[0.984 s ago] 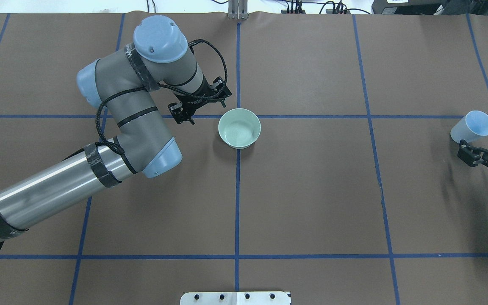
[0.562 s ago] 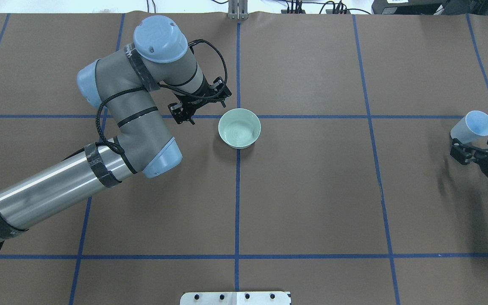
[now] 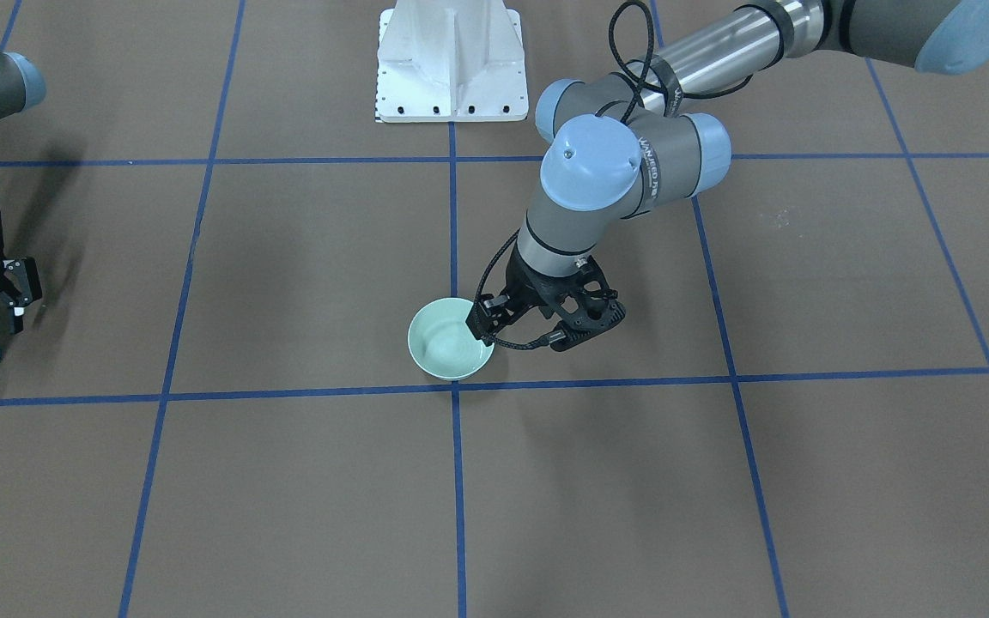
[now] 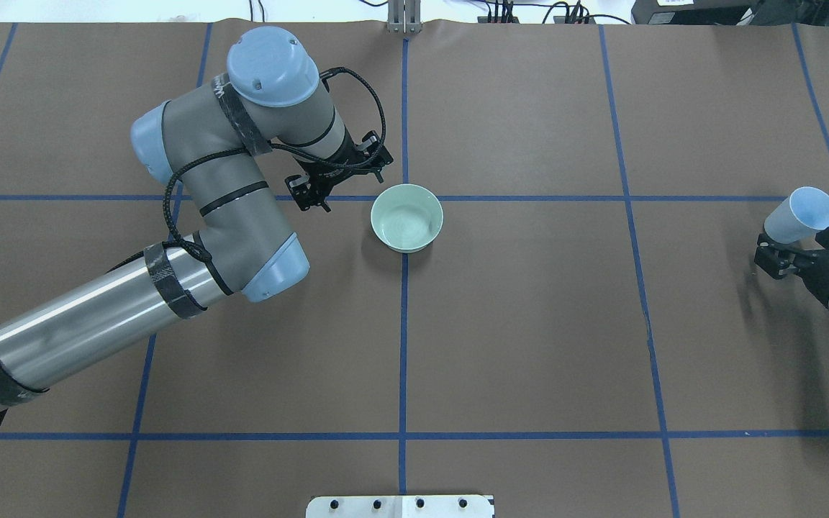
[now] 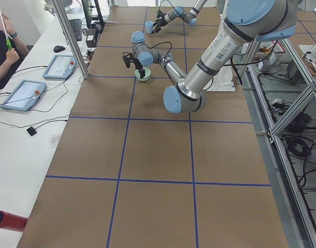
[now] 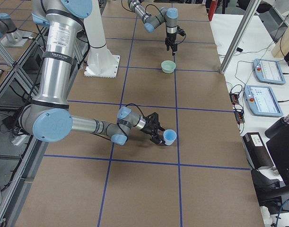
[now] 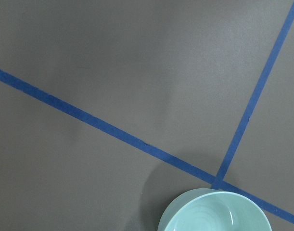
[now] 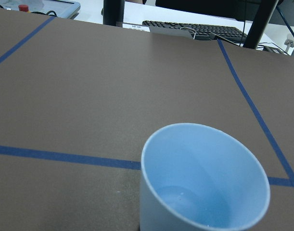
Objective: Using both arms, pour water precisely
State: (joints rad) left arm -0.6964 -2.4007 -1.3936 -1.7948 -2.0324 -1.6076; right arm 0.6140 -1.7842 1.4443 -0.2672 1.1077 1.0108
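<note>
A pale green bowl (image 4: 406, 217) stands empty at the table's middle, where two blue tape lines cross; it also shows in the front view (image 3: 450, 350) and the left wrist view (image 7: 214, 214). My left gripper (image 4: 346, 181) hangs open and empty just left of the bowl, fingers pointing down. A light blue cup (image 4: 799, 216) with a little water in it (image 8: 204, 192) stands at the far right. My right gripper (image 4: 803, 248) is open and lies low, right in front of the cup without gripping it (image 6: 156, 135).
The white pedestal (image 3: 450, 60) stands at the robot's edge of the table. Brown paper with blue tape lines (image 4: 630, 198) covers the table. Tablets (image 6: 269, 99) and a keyboard lie on the operators' bench beyond the far edge. A person (image 5: 0, 46) sits there.
My right gripper has moved forward and a little to the left, closing in on the blue cup. The left arm, the bowl and the cup have not moved.
</note>
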